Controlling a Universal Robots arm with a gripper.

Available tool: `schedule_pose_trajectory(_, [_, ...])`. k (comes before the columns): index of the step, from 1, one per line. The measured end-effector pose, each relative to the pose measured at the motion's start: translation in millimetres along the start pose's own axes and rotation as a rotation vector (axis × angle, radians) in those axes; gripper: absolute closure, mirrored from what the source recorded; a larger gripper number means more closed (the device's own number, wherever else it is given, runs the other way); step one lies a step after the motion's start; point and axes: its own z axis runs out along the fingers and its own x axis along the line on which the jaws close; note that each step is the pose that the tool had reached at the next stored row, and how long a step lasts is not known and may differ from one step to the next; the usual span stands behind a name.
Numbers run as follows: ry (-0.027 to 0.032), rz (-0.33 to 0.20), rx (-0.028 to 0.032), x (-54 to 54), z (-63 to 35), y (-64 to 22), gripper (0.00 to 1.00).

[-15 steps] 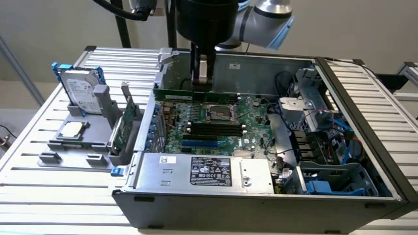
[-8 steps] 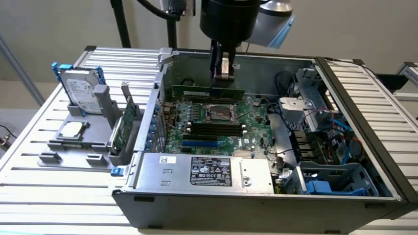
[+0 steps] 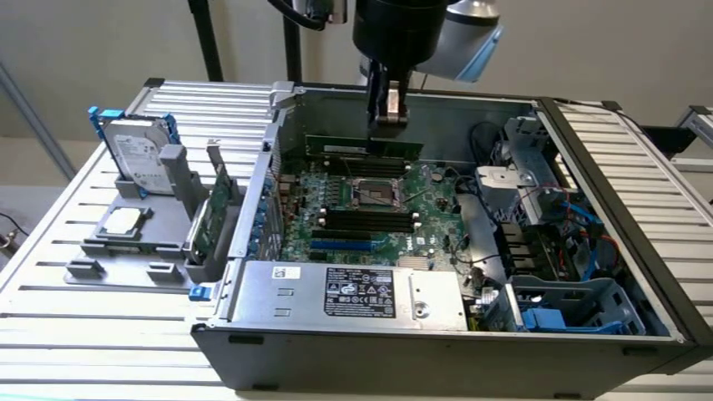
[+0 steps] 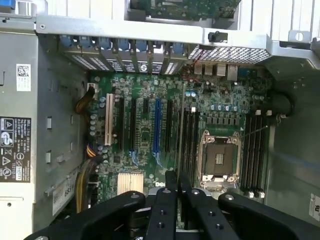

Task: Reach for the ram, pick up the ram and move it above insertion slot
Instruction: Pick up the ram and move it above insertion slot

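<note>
The ram (image 3: pixel 359 148), a thin green stick with a white label, hangs level over the open computer case. My gripper (image 3: pixel 388 124) comes straight down from above and is shut on the ram's upper edge near its middle. In the wrist view the two black fingers (image 4: pixel 170 181) stand close together, and the gripper (image 4: pixel 177 181) lines up with the black memory slots (image 4: pixel 189 142) beside the processor socket (image 4: pixel 219 159). In the exterior view those black slots (image 3: pixel 368 219) lie on the motherboard below the held stick. A gap shows between the ram and the board.
The case walls (image 3: pixel 579 167) ring the motherboard, with the power supply (image 3: pixel 356 292) at the front and cables and a blue drive cage (image 3: pixel 557 309) at the exterior view's right. Outside, at the exterior view's left, a fixture holds a taller green card (image 3: pixel 212 217) and a hard drive (image 3: pixel 143 159).
</note>
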Motion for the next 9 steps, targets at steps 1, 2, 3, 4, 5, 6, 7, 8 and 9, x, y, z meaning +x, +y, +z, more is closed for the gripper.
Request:
schedule_pose_trajectory(1, [0.0005,0.0,0.0004,-2.0,1.3,-1.4,0.87])
schedule_pose_trajectory(2, [0.001,0.0,0.0007,-3.7,2.6,-2.8,0.87])
schedule_pose_trajectory(3, [0.0014,0.0,0.0012,-5.1,3.7,-3.9,0.87])
schedule_pose_trajectory(4, [0.0017,0.0,0.0023,-6.1,4.7,-4.6,0.87])
schedule_pose_trajectory(5, [0.0018,0.0,0.0037,-6.5,5.5,-5.0,0.87])
schedule_pose_trajectory(6, [0.0016,0.0,0.0043,-6.6,6.0,-5.5,0.87])
schedule_pose_trajectory(7, [0.0016,0.0,0.0043,-6.6,6.2,-5.8,0.87])
schedule_pose_trajectory(8, [0.0017,0.0,0.0043,-6.6,6.1,-5.8,0.87])
schedule_pose_trajectory(9, [0.0019,0.0,0.0043,-6.7,6.1,-5.9,0.87])
